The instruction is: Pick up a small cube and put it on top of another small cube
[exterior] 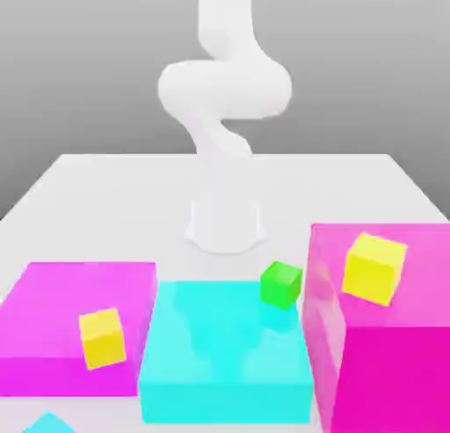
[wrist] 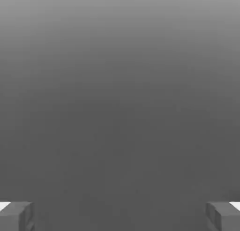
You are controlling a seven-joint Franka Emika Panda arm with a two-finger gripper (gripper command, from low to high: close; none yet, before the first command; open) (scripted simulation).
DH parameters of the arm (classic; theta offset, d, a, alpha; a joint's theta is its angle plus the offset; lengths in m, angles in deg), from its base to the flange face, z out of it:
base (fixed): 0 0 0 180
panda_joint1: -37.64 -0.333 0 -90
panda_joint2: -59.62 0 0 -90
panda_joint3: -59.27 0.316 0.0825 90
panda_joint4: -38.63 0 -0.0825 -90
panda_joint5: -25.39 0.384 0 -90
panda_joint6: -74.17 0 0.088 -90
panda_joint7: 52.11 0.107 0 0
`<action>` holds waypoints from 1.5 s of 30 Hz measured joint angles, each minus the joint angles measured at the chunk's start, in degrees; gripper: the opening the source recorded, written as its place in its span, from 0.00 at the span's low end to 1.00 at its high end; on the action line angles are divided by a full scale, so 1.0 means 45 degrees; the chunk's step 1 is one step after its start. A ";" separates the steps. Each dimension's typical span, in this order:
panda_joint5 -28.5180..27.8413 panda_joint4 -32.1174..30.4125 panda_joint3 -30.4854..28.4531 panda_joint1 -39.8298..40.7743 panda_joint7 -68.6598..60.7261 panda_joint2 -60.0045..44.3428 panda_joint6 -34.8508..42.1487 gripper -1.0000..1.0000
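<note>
1. my gripper stands fully open. in the hand view one fingertip sits at each lower corner, with nothing between them but a plain grey field. i hold nothing.
2. the small cube, cyan, shows as a cut-off corner at the bottom edge of the exterior view, toward that view's left, in front of the flat magenta block.
3. candidate supports: a yellow cube on the flat magenta block; a second yellow cube tilted on the tall magenta block; a green cube at the far edge of the large cyan block.
4. handling, as a judgement: the small cube looks rigid, light and smooth-faced, not fragile. a smooth face may slip under a shallow pinch.
5. grip point, as a judgement: two opposite vertical faces, pads flat and centred, jaws squared to the sides, not across the corners.
6. markings: no brand, label or writing is visible on any block, cube or on the white table.
</note>
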State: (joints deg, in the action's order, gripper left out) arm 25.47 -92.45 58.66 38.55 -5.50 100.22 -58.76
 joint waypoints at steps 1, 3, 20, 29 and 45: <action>0.0003 0.0066 -0.0064 0.0082 0.0077 -0.0501 -0.0114 0.50; 0.0018 0.0192 -0.0191 0.0238 0.0218 -0.1453 -0.0328 0.50; 0.0659 0.1232 -0.1416 0.1595 0.1010 -0.9313 -0.2080 0.50; 0.1353 0.1790 -0.1743 0.2407 0.1187 -1.3498 -0.2985 0.50; 0.1830 0.2202 -0.1589 0.2869 0.1042 -1.5825 -0.4092 0.00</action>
State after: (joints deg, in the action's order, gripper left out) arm 33.71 -82.54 51.51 51.46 -0.81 29.01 -77.18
